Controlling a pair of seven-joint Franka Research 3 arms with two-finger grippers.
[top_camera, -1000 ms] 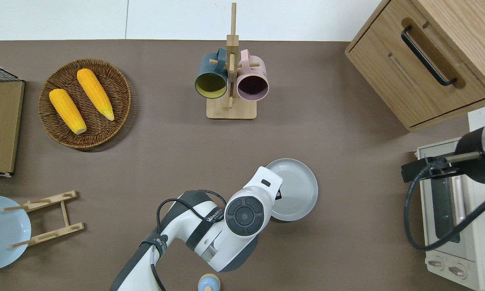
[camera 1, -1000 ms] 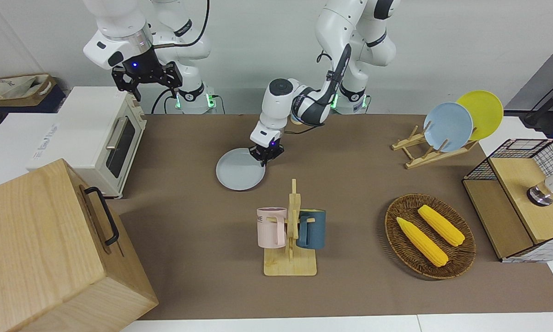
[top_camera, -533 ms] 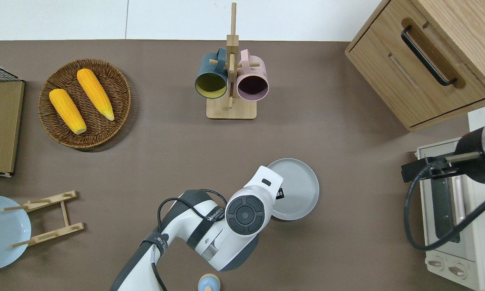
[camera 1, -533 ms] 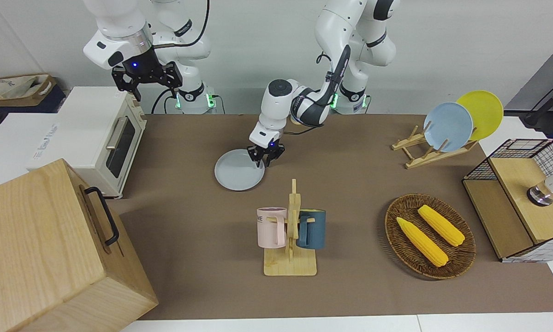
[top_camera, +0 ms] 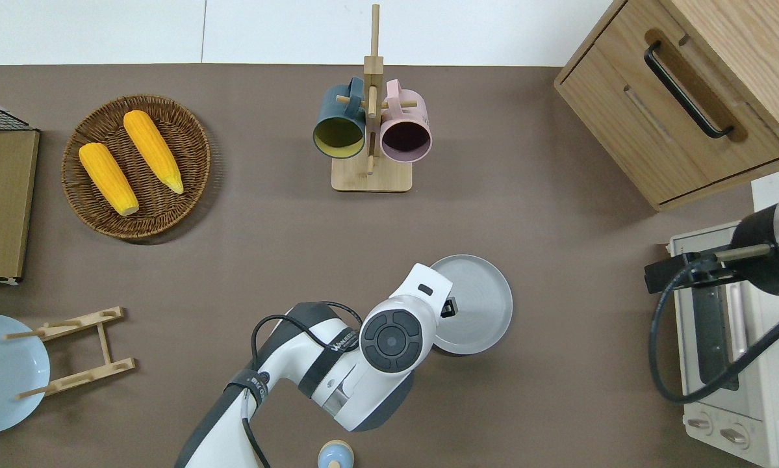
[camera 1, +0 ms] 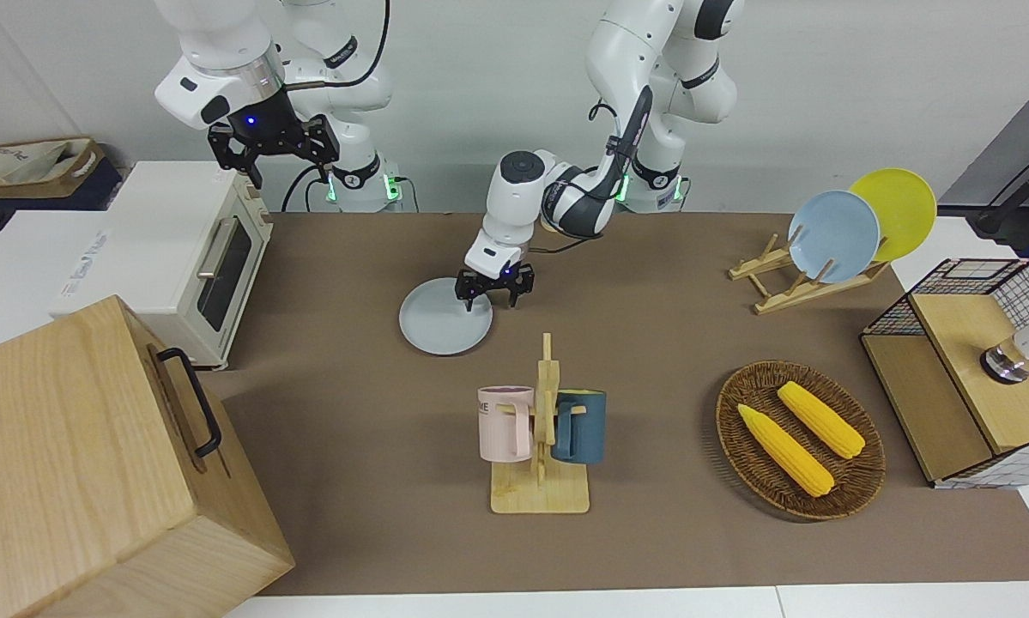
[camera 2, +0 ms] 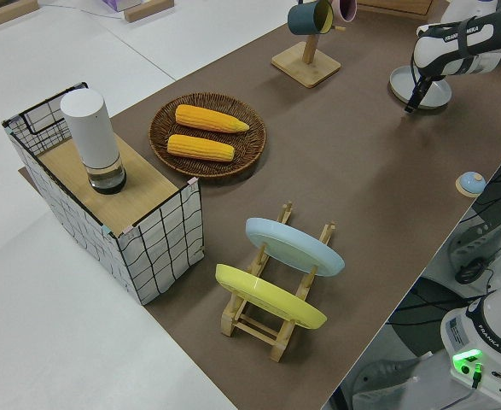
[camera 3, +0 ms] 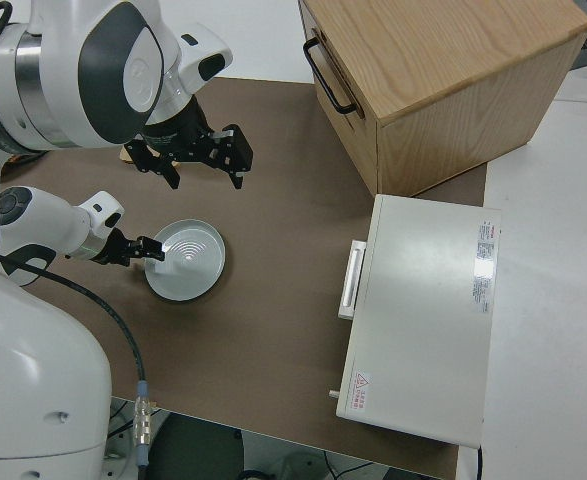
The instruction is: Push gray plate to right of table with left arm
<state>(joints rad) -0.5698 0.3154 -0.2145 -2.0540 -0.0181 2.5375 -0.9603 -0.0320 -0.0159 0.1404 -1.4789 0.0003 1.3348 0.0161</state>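
Note:
The gray plate [camera 1: 444, 319] [top_camera: 477, 305] [camera 3: 187, 262] [camera 2: 422, 86] lies flat on the brown table [camera 1: 351, 446], nearer to the robots than the mug rack. My left gripper [camera 1: 491, 298] [camera 3: 145, 250] hangs low over the plate's rim on the side toward the left arm's end. It is open, one finger over the rim and the other over bare table, with nothing held. In the overhead view the left arm's wrist [top_camera: 395, 338] hides most of it. My right gripper [camera 1: 274, 150] [camera 3: 188, 160] is parked and open.
A mug rack [camera 1: 540, 429] [top_camera: 371, 130] with a pink and a dark blue mug stands farther from the robots. A toaster oven [camera 1: 196, 257] and a wooden cabinet [camera 1: 93, 463] fill the right arm's end. A corn basket [camera 1: 799, 438], plate rack [camera 1: 823, 249] and wire shelf [camera 1: 969, 378] occupy the left arm's end.
The left gripper's fingers have spread from shut to open at the plate's rim. The plate slid a little toward the right arm's end, then stopped.

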